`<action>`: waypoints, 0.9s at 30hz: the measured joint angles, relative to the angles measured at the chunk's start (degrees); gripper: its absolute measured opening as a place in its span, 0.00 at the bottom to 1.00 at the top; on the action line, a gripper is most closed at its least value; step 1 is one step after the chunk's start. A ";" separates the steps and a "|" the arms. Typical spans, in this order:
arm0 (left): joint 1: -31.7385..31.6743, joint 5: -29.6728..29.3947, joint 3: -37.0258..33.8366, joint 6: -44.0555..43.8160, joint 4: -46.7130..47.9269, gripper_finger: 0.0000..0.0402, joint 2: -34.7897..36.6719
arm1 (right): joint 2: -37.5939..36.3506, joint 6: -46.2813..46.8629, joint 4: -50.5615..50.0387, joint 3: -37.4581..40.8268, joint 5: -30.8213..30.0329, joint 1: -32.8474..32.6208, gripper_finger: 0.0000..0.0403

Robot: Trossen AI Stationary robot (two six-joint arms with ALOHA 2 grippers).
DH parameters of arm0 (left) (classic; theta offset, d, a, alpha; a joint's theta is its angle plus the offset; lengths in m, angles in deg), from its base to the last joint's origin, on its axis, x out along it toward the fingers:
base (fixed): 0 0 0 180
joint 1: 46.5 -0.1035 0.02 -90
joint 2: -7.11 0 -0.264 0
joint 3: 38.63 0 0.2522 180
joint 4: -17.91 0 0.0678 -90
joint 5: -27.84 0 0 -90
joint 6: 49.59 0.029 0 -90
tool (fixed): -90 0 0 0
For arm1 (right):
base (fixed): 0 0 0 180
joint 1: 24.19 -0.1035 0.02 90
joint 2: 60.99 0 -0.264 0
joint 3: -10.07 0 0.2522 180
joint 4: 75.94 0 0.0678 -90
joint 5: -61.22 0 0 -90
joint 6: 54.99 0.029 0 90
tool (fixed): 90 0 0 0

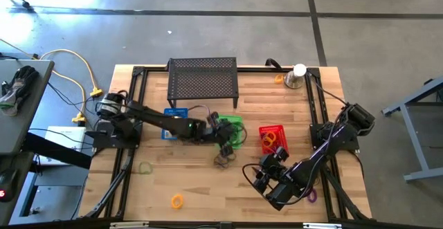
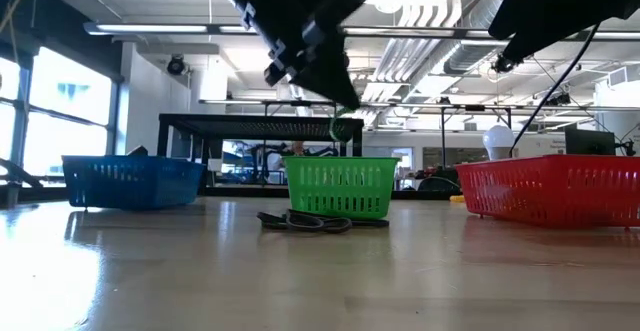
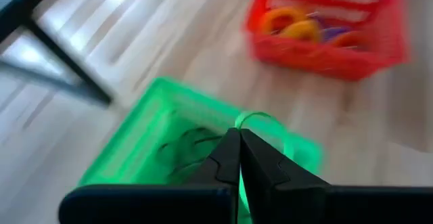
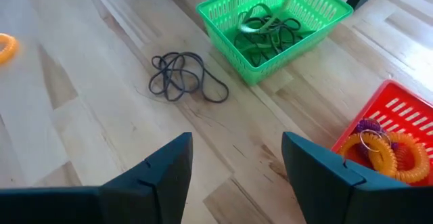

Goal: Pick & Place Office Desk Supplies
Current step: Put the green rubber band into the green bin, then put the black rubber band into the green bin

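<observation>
Left claw: We are seeing the left claw (image 3: 238,158) pressed together, pinching a thin green loop (image 3: 260,124). It is hanging over the green basket (image 1: 236,131).
Right claw: We are seeing the right claw (image 4: 237,176) partly open with nothing between its fingers. It is hovering over bare bench (image 1: 201,180) near the front, close to the red basket (image 1: 273,138).
Green loop: It is hanging down from the left claw's tips, above the green basket.
Green basket: It is sitting in the middle of the bench. We are seeing green and dark loops (image 4: 264,29) lying tangled inside it, too mixed up to count.
Dark loops: One bunch of dark loops (image 4: 184,76) is lying on the bench just in front of the green basket, not touching it.
Red basket: It is holding orange rings (image 4: 389,153) and a purple one (image 4: 369,126). We cannot tell how many.
Orange ring: One orange ring (image 1: 178,201) is lying alone on the bench near the front edge, well apart from the baskets.
Blue basket: The blue basket (image 2: 130,181) is sitting beside the green one, on the left arm's side.
Baskets: We are counting three, one blue, one green and one red.
Black rack: A black mesh rack (image 1: 203,80) is standing at the back of the bench.
Silver cup: A silver cup (image 1: 296,77) with a white ball on it is standing at the back corner.
</observation>
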 joint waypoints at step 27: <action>-2.53 4.39 -0.02 1.94 2.73 0.29 3.01 | 0.00 -1.65 0.24 0.00 0.17 -0.22 0.54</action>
